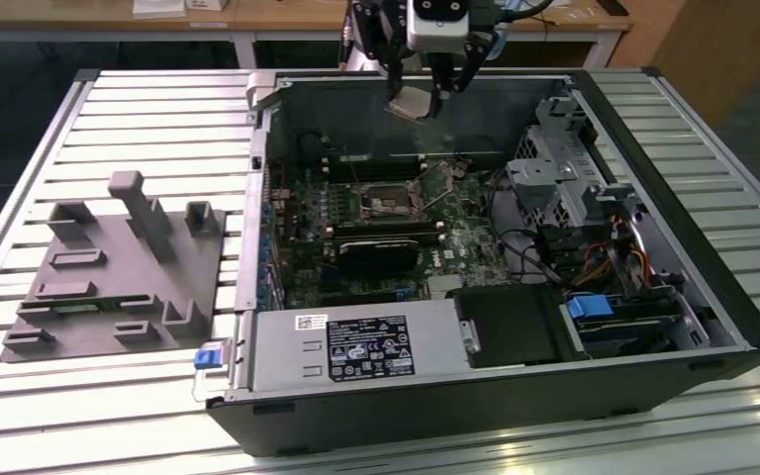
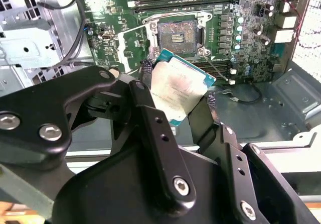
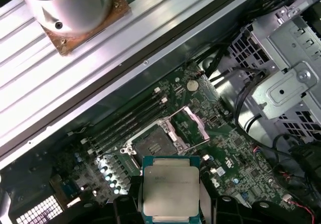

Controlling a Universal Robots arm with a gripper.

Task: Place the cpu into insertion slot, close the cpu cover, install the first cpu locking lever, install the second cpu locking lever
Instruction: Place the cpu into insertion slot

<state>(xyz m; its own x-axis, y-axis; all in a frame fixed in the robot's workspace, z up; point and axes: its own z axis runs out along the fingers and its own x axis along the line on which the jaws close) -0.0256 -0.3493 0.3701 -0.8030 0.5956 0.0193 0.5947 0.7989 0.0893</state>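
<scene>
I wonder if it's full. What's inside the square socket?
The insertion slot holds only its bare dark floor; the gripper holds the cpu in the air. Nothing hides it.

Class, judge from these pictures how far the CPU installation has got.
Done: the gripper holds the cpu clamped. In hand: it hangs above the motherboard, short of the empty insertion slot. Left: seating it, closing the cpu cover, which stands open, and both lever steps.

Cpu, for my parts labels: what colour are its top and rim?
The cpu has a silver-grey top and green rim, clearest in the first wrist view.
</scene>
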